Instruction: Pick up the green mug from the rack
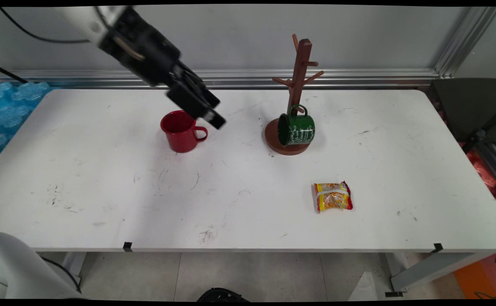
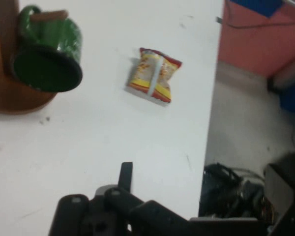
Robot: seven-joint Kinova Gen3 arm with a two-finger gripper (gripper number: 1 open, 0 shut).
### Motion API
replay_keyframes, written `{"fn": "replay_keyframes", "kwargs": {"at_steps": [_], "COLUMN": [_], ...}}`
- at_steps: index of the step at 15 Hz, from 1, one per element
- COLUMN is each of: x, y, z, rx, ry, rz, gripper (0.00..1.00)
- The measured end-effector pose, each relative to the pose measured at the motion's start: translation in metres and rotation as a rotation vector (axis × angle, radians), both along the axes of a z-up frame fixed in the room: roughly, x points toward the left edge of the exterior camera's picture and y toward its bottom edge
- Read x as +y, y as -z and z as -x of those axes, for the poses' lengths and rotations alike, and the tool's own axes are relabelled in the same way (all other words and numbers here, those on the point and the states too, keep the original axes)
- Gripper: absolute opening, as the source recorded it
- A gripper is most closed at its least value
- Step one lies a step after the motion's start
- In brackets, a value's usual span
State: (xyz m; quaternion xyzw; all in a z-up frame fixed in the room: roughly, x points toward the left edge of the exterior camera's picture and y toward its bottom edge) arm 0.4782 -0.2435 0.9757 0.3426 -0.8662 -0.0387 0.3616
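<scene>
White table [image 1: 103,191]: gripper [image 1: 214,119] high above it

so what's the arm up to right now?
The gripper hangs tilted high above the table, holding nothing that I can see. Its jaws are open. The red mug stands upright on the table. To the right, a green mug hangs by its handle on a low peg of the wooden mug tree. A snack packet lies nearer the front edge.
</scene>
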Motion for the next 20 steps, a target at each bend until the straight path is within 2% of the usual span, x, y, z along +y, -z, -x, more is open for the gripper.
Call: {"fn": "replay_keyframes", "kwargs": {"at_steps": [3,11,14,20], "x": [-0.009,-0.035,-0.047,-0.068], "y": [0.026,0.082,0.103,0.137], "z": [0.019,0.057,0.070,0.093], "rx": [0.019,0.080,0.105,0.141], "ry": [-0.095,-0.270,-0.320,-0.378], "rz": [-0.047,-0.113,-0.130,-0.147], "gripper": [1.00,1.00,1.00,1.00]}}
